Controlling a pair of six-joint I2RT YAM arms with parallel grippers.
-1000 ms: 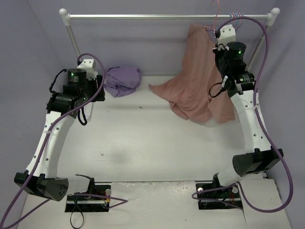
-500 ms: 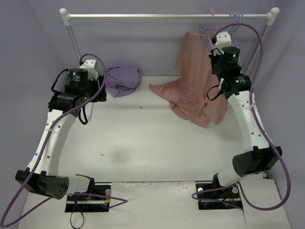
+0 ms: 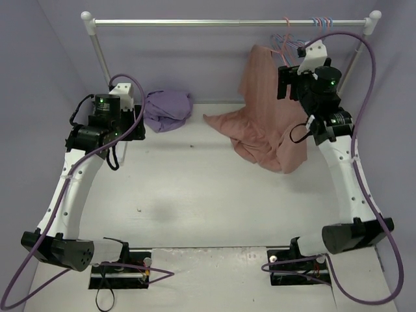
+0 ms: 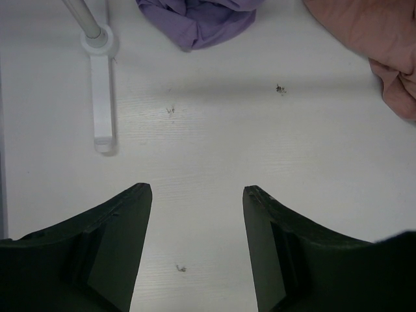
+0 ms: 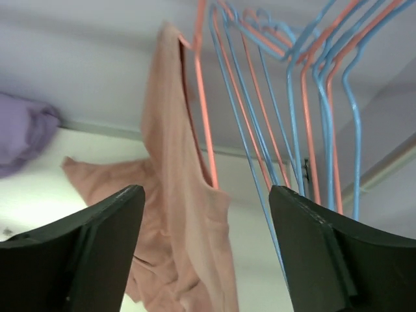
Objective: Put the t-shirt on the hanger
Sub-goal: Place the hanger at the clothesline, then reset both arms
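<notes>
The salmon-pink t-shirt hangs by its neck from the pale-pink hanger at the right end of the rail, and its lower part trails onto the table. In the right wrist view the hanger's wire runs down inside the t-shirt's neck opening. My right gripper is open just in front of the cloth, with nothing between its fingers; from above it sits beside the shirt's top. My left gripper is open over bare table, far from the shirt.
Several blue and pink wire hangers hang close to the right of the shirt. A lavender garment lies at the back left. The rail crosses the back, and its foot stands near my left gripper.
My right gripper has opened and let go at the top of the shirt, then drawn back. The shirt stays hanging. The left arm has barely moved.
</notes>
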